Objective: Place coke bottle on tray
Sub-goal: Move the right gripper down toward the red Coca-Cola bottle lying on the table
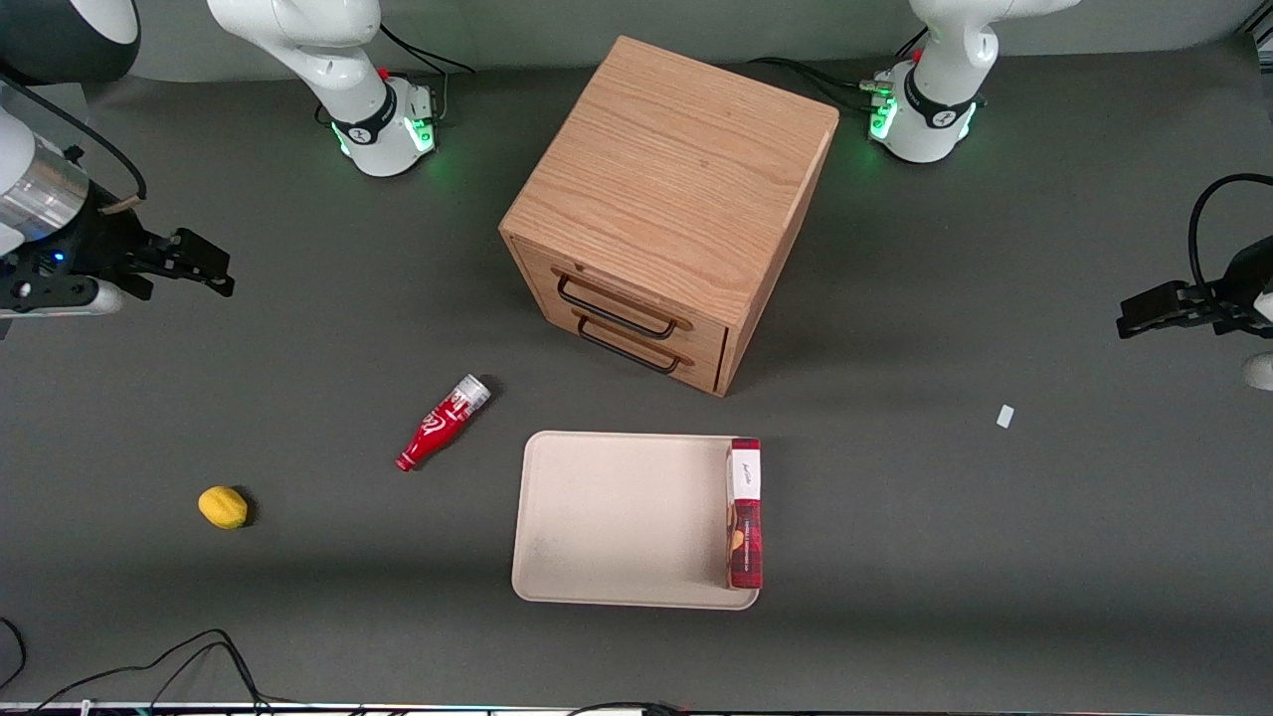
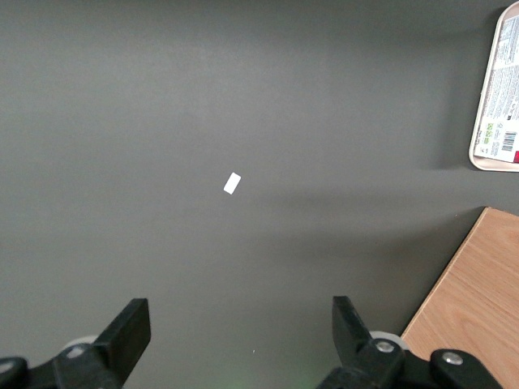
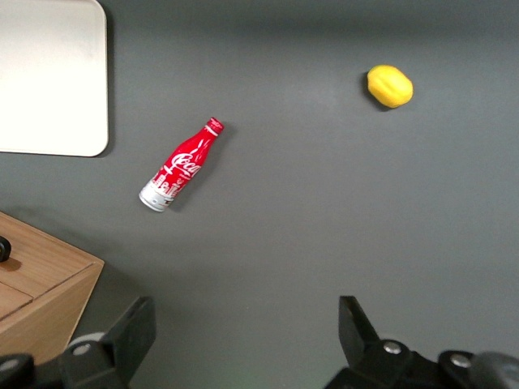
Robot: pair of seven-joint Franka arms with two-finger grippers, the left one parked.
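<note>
Front view: coke bottle lies on its side on the grey table, just beside the tray on the working arm's side, not touching it. Red cap points toward the camera, silvery end toward the wooden drawer cabinet. Tray sits in front of the cabinet's drawers, nearer the camera; a flat red-and-white box stands on edge along the tray's rim at the parked arm's side. A yellow lemon-like fruit lies well apart from the tray, toward the working arm's end. Gripper hangs above the table at the working arm's end, well apart from the bottle, holding nothing

Right wrist view: gripper fingers spread wide, nothing between them. Bottle lies clear of the fingers, between tray corner and fruit, near the cabinet edge

Left wrist view: bare table with a small white scrap; tray rim with the box and a cabinet corner just showing
</note>
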